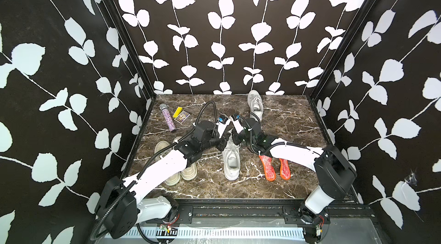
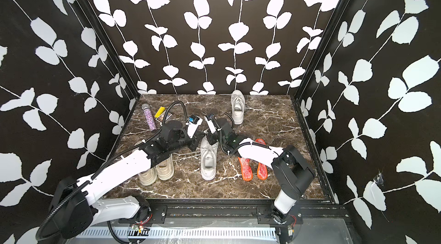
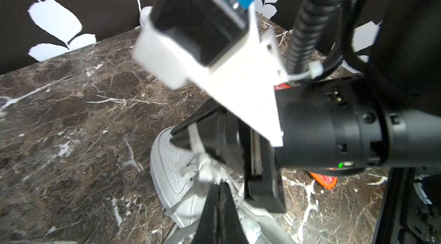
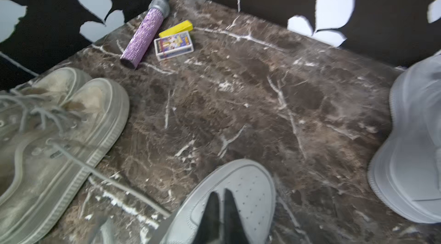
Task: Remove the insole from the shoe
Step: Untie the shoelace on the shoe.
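A white sneaker [image 1: 231, 159] [image 2: 208, 159] lies mid-table, toe pointing to the back. Its insole is hidden inside. Both grippers meet over its laced front. My left gripper [image 3: 219, 183] [image 1: 224, 141] is shut, its tips at the bunched white shoelace [image 3: 206, 168], which is drawn up off the shoe. My right gripper [image 4: 220, 191] [image 1: 235, 135] is shut above the perforated toe [image 4: 248, 183]. In the left wrist view a lace strand [image 3: 194, 135] runs between its jaws.
Two orange insoles [image 1: 268, 167] [image 1: 284, 168] lie right of the sneaker, under my right arm. A beige pair of sneakers [image 1: 176, 171] stands at the left. A second white sneaker [image 1: 254, 105] is at the back. A purple microphone [image 1: 168, 117], card box [image 1: 182, 117] and yellow block [image 1: 177, 111] lie back left.
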`<action>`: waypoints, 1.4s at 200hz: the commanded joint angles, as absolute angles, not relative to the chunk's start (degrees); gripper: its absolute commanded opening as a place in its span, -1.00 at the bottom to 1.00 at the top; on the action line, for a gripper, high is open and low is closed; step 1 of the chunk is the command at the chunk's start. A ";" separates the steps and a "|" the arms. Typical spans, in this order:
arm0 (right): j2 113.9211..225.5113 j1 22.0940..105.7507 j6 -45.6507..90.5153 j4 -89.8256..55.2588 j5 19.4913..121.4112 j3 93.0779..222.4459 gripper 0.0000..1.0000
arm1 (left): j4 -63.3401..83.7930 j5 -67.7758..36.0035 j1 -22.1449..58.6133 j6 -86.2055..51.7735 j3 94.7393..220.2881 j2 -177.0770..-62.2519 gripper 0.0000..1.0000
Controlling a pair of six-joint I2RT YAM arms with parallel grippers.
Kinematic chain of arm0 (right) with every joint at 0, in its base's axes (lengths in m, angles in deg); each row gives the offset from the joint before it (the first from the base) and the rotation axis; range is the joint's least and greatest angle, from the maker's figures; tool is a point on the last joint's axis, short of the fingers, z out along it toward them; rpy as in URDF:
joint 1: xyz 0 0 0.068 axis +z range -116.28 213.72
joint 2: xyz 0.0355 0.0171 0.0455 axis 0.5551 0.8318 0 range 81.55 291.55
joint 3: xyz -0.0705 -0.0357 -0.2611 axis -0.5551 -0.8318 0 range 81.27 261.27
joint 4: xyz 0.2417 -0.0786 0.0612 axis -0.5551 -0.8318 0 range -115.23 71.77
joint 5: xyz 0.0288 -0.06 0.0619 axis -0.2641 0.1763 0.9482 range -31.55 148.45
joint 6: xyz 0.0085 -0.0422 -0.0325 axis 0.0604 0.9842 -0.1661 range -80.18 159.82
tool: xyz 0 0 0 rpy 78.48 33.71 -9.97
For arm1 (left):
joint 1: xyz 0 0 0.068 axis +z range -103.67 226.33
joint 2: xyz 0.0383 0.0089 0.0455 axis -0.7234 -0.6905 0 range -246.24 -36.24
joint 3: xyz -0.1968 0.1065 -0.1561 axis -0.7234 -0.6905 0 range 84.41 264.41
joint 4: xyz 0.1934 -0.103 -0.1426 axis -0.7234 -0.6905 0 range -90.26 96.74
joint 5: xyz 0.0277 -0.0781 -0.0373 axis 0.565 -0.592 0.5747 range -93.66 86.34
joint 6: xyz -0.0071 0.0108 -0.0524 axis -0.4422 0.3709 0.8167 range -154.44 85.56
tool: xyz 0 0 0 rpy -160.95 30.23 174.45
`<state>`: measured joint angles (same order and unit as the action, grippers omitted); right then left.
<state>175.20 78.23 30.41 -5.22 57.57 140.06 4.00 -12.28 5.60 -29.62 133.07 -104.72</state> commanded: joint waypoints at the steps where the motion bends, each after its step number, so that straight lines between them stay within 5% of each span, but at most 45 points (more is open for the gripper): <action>1: 168.88 78.28 29.02 -1.45 50.38 139.37 -1.00 | 2.91 -6.71 5.46 -30.88 132.47 -100.93 -1.00; 107: 157.89 78.35 25.11 -8.07 41.44 139.27 -1.00 | 2.51 6.59 5.46 -29.20 131.90 -98.02 -1.00; 145: 158.56 76.39 17.43 -18.13 29.76 138.99 -1.00 | 0.17 16.15 5.55 -24.35 129.79 -99.07 -1.00; 210: 165.00 68.66 3.91 -34.29 31.81 137.69 -1.00 | -10.39 19.97 10.73 -7.63 132.86 -112.34 -1.00; 227: 166.57 68.27 5.98 -36.31 34.56 138.57 -0.52 | -14.69 19.88 10.74 -5.38 136.22 -116.47 -0.93; 248: 166.90 68.26 11.69 -34.67 42.69 138.55 0.08 | -16.74 17.26 10.69 -4.70 138.64 -119.38 -0.40; 280: 165.15 69.13 18.23 -35.22 51.36 138.49 0.37 | -12.71 15.14 6.62 -6.25 138.26 -117.58 0.06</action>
